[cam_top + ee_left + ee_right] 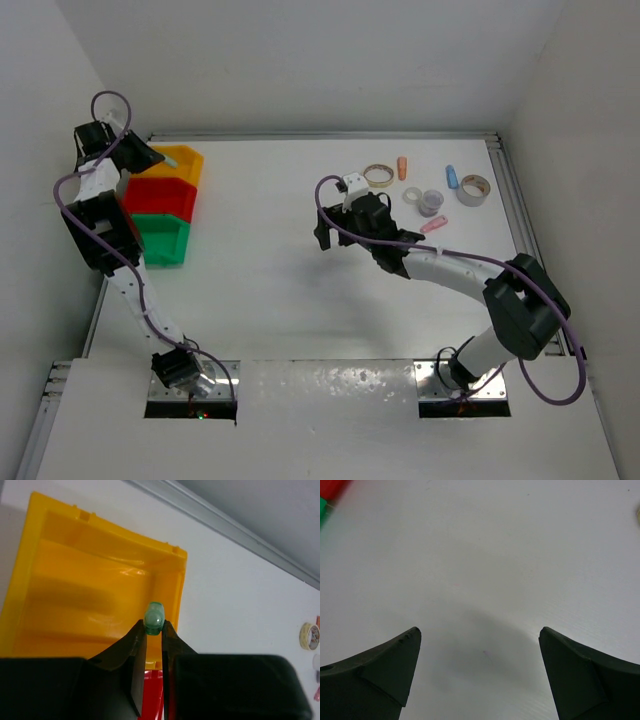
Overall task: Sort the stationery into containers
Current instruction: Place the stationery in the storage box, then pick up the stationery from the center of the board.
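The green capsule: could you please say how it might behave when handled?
The capsule looks rounded and glossy, so it may slip from the left gripper. It looks small and light, and might roll in the yellow bin.

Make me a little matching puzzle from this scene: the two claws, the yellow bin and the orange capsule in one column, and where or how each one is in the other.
Things:
1. left gripper
2. right gripper
3. yellow bin
4. orange capsule

Places and states:
A. lying on the table beside a tan tape ring
B. open wide above bare table
C. at the far end of the row, next to the red bin
D. shut on a green capsule

Pairs: 1-D, 2-B, 3-C, 4-A.
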Robot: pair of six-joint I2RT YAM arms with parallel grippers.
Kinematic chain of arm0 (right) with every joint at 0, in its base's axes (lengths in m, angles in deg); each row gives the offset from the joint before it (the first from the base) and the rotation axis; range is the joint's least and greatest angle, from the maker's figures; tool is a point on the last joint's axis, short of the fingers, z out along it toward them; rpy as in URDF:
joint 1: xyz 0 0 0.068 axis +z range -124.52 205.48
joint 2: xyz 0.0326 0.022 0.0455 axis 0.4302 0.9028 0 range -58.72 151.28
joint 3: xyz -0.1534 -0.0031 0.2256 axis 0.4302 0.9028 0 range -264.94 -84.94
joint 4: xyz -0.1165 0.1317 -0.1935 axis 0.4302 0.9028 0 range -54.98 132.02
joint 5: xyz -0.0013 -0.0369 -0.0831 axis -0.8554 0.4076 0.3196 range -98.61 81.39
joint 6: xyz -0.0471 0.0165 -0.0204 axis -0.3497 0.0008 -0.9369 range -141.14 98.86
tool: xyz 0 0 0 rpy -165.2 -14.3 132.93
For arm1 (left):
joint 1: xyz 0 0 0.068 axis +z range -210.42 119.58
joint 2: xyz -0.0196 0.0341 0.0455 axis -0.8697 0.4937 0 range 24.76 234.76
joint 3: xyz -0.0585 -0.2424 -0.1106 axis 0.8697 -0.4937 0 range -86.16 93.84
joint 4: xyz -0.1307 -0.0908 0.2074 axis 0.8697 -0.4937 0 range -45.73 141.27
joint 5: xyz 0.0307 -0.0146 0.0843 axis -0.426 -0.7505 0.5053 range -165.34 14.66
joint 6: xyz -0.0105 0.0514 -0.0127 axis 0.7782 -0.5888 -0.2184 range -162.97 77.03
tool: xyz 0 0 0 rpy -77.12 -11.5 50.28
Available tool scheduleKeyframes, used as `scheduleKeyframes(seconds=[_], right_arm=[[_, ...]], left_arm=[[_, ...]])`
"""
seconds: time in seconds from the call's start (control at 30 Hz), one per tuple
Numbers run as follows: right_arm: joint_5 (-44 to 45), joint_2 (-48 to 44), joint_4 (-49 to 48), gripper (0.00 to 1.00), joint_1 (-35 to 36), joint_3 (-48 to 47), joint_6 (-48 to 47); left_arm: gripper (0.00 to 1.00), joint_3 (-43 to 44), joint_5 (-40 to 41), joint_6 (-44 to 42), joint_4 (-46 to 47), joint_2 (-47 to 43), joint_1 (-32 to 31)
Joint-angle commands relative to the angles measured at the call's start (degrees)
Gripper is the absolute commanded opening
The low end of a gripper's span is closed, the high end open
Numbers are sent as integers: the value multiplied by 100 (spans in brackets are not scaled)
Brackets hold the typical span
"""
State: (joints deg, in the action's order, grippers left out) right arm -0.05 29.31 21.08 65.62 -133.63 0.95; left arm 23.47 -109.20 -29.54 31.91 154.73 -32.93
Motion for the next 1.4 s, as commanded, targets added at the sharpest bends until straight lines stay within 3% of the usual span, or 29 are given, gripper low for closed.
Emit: scheduleKeyframes(seconds=[0.0,0.1,0.13,0.23,0.33,0.43,0.53,0.57,0.6,0.7,0.8,0.83,1.0,1.17,1.37], right_arm=[[172,-137,162,99,-24,-159,164],[269,-172,347,99,-24,-228,156],[304,-224,417,99,-32,-273,138],[489,-408,881,99,-85,-431,-20],[550,-567,1339,99,-304,-624,-99],[709,-726,2531,99,-848,-808,102],[585,-682,3272,37,-1683,-897,392],[594,-673,3596,20,-1885,-880,715],[534,-664,3686,16,-2279,-784,883],[419,-673,3583,49,-2747,-572,1280],[821,-524,3442,73,-2792,-616,1368],[1093,-463,3406,77,-2853,-642,1386],[1262,82,3354,75,-3310,-958,2176],[1534,898,3266,74,-3372,-1213,2844],[1640,1760,3152,71,-3522,-1713,2872]], left_arm=[[1,393,46,134,749,89,-24],[24,515,56,55,618,326,-77],[47,542,38,20,574,379,-77],[69,692,99,-103,363,433,-59],[79,789,398,-296,196,223,-59],[80,815,670,-420,134,-137,-50],[80,815,838,-473,116,-558,-85],[80,780,899,-499,107,-683,-120],[79,745,986,-525,81,-788,-164],[78,464,1180,-605,204,-1193,-244],[76,349,1408,-710,196,-1343,-305],[76,410,1470,-754,82,-1299,-314],[75,666,1445,-833,-665,-1316,-314],[75,166,1251,-869,-920,-1685,-314],[75,-371,1163,-956,-956,-2099,-279]])
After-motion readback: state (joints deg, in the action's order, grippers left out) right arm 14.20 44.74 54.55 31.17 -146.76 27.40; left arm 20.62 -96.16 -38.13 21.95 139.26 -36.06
